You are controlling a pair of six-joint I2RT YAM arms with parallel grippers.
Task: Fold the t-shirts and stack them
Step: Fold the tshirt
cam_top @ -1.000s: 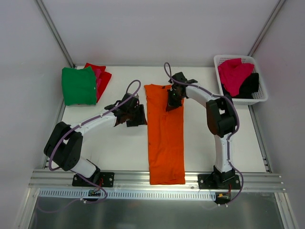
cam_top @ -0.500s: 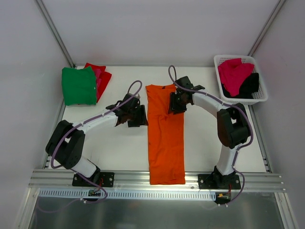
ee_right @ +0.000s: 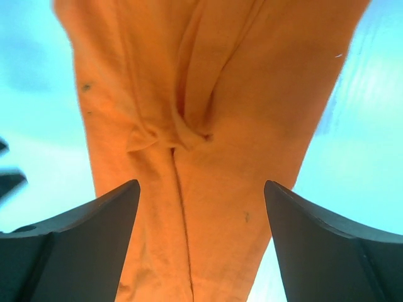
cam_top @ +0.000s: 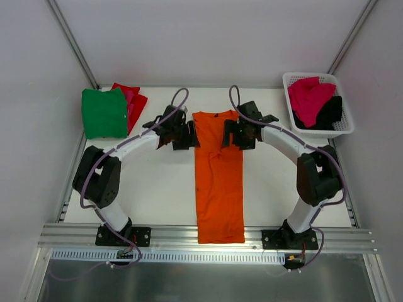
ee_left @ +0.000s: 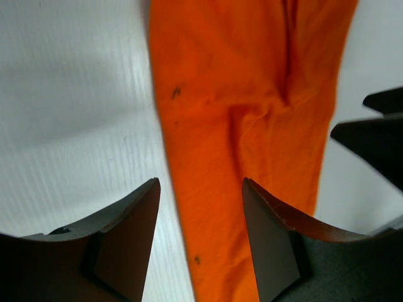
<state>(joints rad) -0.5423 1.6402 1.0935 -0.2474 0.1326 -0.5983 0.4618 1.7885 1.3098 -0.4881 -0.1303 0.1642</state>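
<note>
Jaws apart, left gripper (cam_top: 187, 135) and right gripper (cam_top: 228, 136) flank the orange t-shirt (cam_top: 218, 182), upper centre; uneven pinches could skew its fold.

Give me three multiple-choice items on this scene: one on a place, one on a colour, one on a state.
1. Where on the table does the white lattice basket stand?
A. far left corner
B. far right corner
C. between the arm bases

2. What colour is the top t-shirt of the folded stack at the far left?
A. black
B. orange
C. green

3. How is the right end effector?
A. open over the orange t-shirt, holding nothing
B. shut on a sleeve
C. out of every view

Answers:
1 B: the top view shows it in that corner.
2 C: green cloth lies uppermost there.
3 A: the right wrist view shows it spread wide, with the cloth lying flat below.
</note>
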